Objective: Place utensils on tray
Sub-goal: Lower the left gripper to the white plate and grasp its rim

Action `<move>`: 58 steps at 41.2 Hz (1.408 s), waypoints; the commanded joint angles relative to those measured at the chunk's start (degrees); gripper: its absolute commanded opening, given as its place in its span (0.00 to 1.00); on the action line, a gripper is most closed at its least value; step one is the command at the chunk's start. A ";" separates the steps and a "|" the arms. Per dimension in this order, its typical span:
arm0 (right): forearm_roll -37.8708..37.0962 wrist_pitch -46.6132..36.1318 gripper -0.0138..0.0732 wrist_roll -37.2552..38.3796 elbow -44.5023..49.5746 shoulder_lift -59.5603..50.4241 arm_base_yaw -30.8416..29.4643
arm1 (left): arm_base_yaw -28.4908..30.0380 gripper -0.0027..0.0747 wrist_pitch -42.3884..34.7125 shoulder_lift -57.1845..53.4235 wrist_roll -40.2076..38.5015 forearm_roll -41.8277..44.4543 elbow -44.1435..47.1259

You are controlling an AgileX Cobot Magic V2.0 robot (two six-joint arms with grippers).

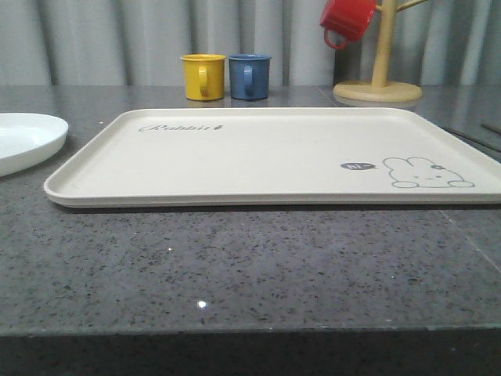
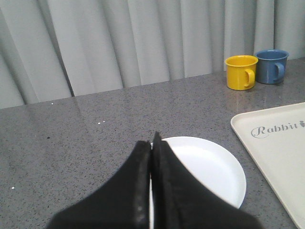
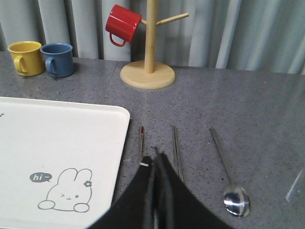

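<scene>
Three thin, slippery steel utensils point(image 3: 176, 148) lying flat, lower centre, beside tray point(image 3: 71, 143); best pinched mid-handle. Right gripper point(image 3: 156, 160) and left gripper point(image 2: 151, 148) both pressed closed, empty.

Three mugs point(image 3: 45, 58), one tray point(image 1: 235, 168), one plate point(image 2: 209, 167), one spoon point(image 3: 228, 176).

Grey speckled counter point(image 1: 235, 258) under tray point(image 1: 274, 157)

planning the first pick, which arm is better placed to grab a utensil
Right. Its gripper hangs over the chopsticks, with the spoon beside them. The left gripper is above the plate.
</scene>
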 commanded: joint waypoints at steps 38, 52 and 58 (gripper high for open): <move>-0.10 -4.17 0.86 0.00 -2.17 0.86 -0.01 | 0.05 0.86 -2.45 5.61 -0.33 -3.52 -3.71; -0.10 -4.01 0.86 0.00 -2.17 0.86 -0.01 | -7.34 0.86 16.15 27.29 1.75 -3.31 -18.53; -0.10 -3.76 0.86 0.00 -2.17 0.86 -0.01 | -12.49 0.86 22.60 37.73 1.75 0.04 -24.42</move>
